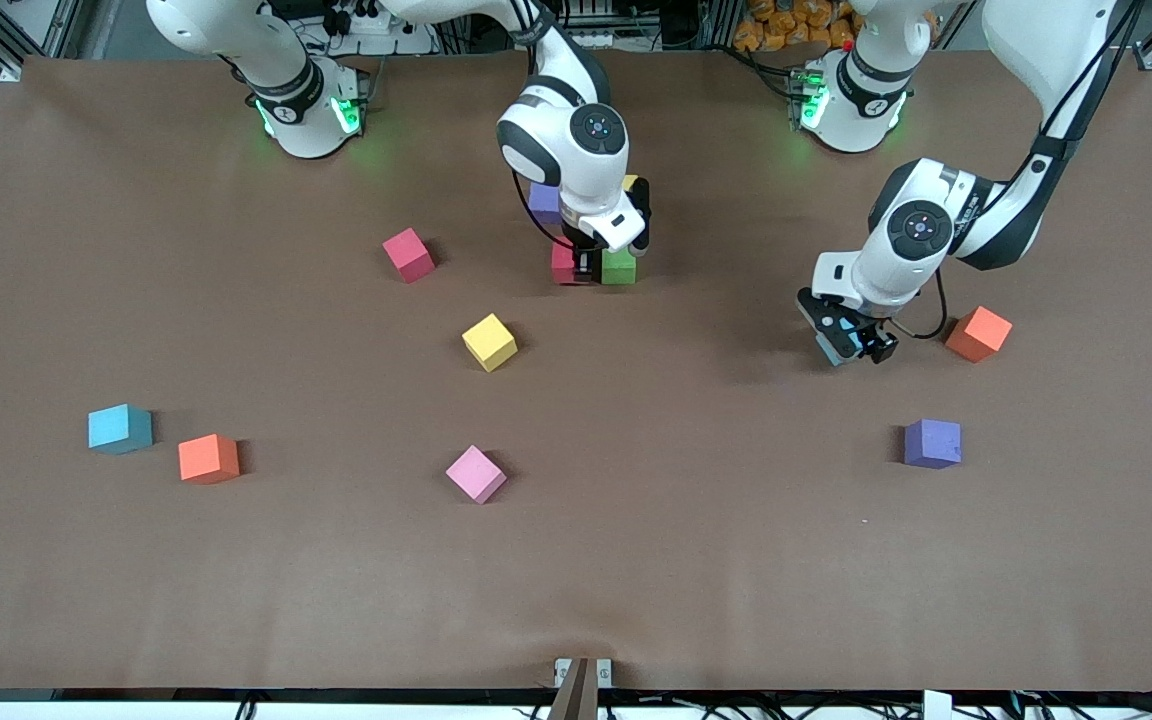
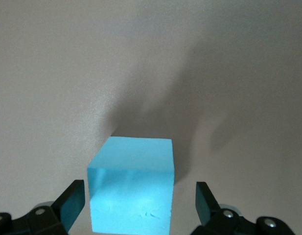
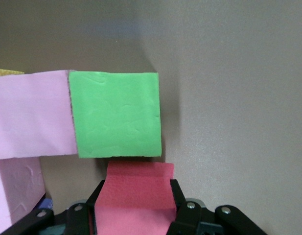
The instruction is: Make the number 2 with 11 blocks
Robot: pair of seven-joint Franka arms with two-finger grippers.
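My right gripper (image 1: 584, 264) (image 3: 135, 203) is shut on a red block (image 1: 563, 265) (image 3: 136, 188), low beside a green block (image 1: 619, 267) (image 3: 116, 115). Pink blocks (image 3: 33, 115) adjoin the green one in the right wrist view. A purple block (image 1: 542, 200) and a yellow sliver (image 1: 631, 182) show past the right wrist. My left gripper (image 1: 848, 345) (image 2: 138, 198) stands open astride a light blue block (image 2: 131, 188) on the table, a finger on each side, neither touching it.
Loose blocks lie around: red (image 1: 408, 254), yellow (image 1: 489, 341), pink (image 1: 476, 473), light blue (image 1: 120, 428) and orange (image 1: 208, 458) toward the right arm's end. Orange (image 1: 978, 333) and purple (image 1: 932, 443) lie beside the left gripper.
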